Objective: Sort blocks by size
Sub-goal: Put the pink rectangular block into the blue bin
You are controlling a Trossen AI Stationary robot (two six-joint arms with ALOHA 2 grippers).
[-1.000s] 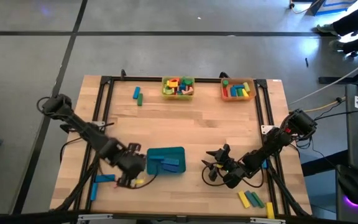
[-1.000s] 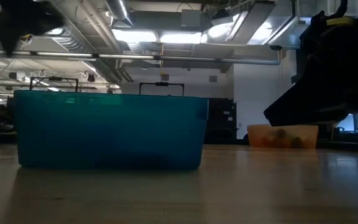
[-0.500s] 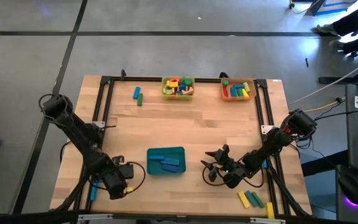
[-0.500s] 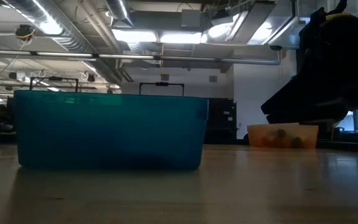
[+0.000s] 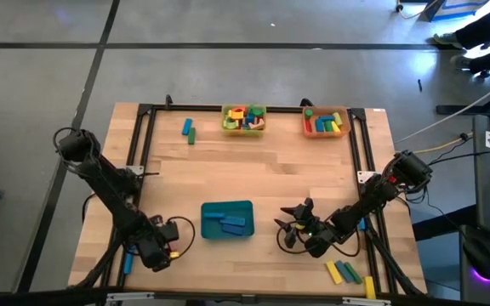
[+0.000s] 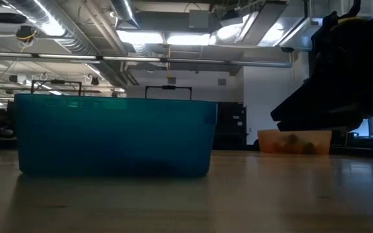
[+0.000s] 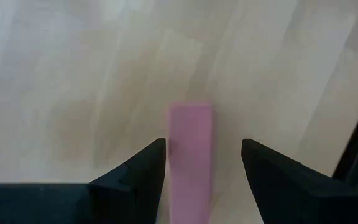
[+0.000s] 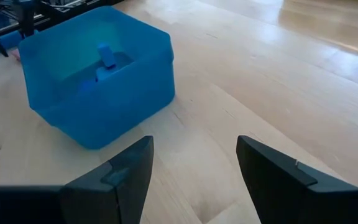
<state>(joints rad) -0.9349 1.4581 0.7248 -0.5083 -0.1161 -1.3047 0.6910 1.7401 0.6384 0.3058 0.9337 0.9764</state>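
My left gripper (image 5: 156,254) is near the table's front left corner, pointing down and open. In the left wrist view its fingertips (image 7: 202,144) stand on either side of a pink bar block (image 7: 191,163) that lies flat on the wood, with no touch that shows. My right gripper (image 5: 288,231) is open and empty, just right of the teal tray (image 5: 226,220); it also shows in the right wrist view (image 8: 194,144). The teal tray (image 8: 98,74) holds blue blocks (image 8: 106,59).
A blue bar (image 5: 128,260) lies left of my left gripper. Blue and green blocks (image 5: 189,130) lie at the far left. A yellow tray (image 5: 243,119) and an orange tray (image 5: 326,122) with blocks stand at the far edge. Yellow, green and blue bars (image 5: 344,272) lie front right.
My left gripper has gone from beside the teal tray toward the table's near left corner and now stands over the pink block. My right gripper has kept still.
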